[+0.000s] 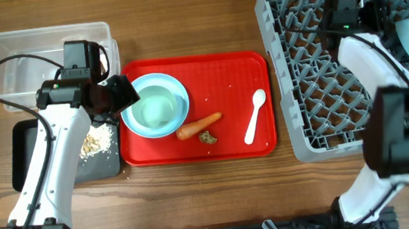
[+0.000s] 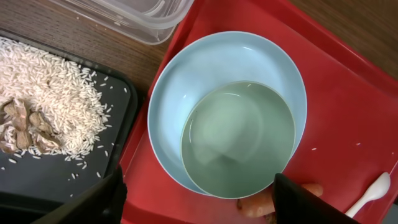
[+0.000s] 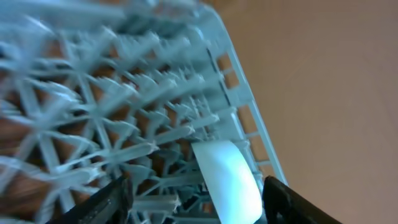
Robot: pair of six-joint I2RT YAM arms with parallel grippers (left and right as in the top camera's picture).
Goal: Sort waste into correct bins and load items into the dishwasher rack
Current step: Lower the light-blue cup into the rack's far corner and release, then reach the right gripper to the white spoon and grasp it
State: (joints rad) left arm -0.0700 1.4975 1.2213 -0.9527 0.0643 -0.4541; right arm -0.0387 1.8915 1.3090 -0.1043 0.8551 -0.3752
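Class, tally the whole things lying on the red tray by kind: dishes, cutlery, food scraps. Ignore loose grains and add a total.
Dishes: 2 (light-blue dish, mint bowl nested in it)
Cutlery: 1 (white spoon)
Food scraps: 2 (carrot, brown scrap)
Total: 5 on the red tray

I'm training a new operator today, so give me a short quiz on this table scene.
1. True or false: the spoon lies on the red tray.
2. What sits inside the dish? A) a cup B) a bowl C) a tissue
3. Fill in: the rice lies in the ___ tray.
Key: 1 true; 2 B; 3 black tray.
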